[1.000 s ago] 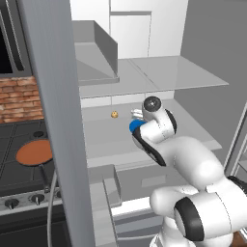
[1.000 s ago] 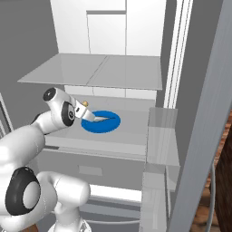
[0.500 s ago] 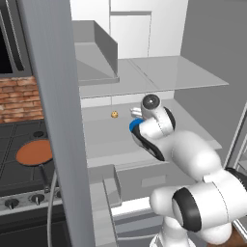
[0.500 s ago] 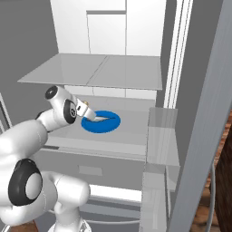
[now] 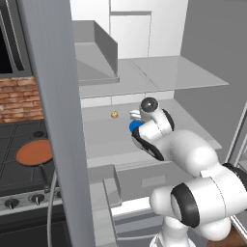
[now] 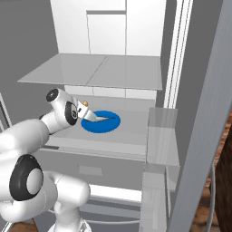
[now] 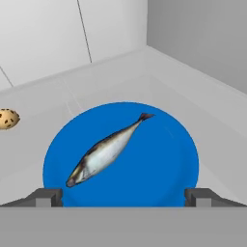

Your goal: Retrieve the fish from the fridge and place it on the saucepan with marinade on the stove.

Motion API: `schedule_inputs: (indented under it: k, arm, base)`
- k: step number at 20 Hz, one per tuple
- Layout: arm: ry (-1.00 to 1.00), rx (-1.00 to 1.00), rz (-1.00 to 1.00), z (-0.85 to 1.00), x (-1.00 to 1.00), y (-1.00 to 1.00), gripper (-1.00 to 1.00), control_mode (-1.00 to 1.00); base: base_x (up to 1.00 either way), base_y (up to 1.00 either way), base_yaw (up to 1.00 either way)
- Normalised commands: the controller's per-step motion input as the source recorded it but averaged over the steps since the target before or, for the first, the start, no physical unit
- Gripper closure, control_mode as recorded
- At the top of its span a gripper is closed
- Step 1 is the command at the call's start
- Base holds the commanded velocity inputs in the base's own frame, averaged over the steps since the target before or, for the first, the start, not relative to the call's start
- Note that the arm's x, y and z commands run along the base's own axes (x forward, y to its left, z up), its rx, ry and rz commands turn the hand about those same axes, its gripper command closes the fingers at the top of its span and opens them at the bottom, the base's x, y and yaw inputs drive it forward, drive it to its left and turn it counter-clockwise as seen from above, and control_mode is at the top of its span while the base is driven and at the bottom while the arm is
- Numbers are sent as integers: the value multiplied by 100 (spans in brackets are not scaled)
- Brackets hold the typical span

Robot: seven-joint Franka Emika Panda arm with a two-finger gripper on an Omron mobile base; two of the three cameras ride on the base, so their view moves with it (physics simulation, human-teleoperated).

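Observation:
A slim silver-grey fish (image 7: 108,149) lies diagonally on a blue round plate (image 7: 164,159), tail toward the far right. The plate (image 6: 108,124) rests on a middle shelf of the open fridge (image 6: 113,27). My gripper (image 7: 123,198) is open, just short of the plate's near rim, its two fingertips (image 7: 46,197) spread wider than the fish and touching nothing. From the right base view the gripper (image 6: 93,116) hovers over the plate's left edge. The saucepan (image 5: 34,152), with its reddish-brown marinade disc, sits on the stove (image 5: 14,173) at the far left.
A tiny yellow-orange lump (image 7: 7,118) sits on the same shelf, left of the plate. The open steel fridge door (image 5: 53,96) stands between the shelf and the stove. A glass shelf (image 6: 95,70) hangs above the plate, and a door bin (image 6: 161,136) juts out on the right.
The arm has pushed the gripper slightly further into the fridge, closer to the blue plate. The fish and plate have not moved.

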Motion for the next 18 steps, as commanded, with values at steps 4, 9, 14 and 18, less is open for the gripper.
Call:
schedule_inputs:
  k: [4,9,14,18]
  arm:
    - [-4,-1,0,-19,0,0,-100,-100]
    - [0,0,0,0,2,0,-100,-100]
    - [0,0,-2,0,6,0,-100,-100]
    - [0,0,-2,0,12,0,-100,-100]
  base:
    - [0,0,0]
    - [0,0,0]
    - [0,0,0]
    - [0,0,0]
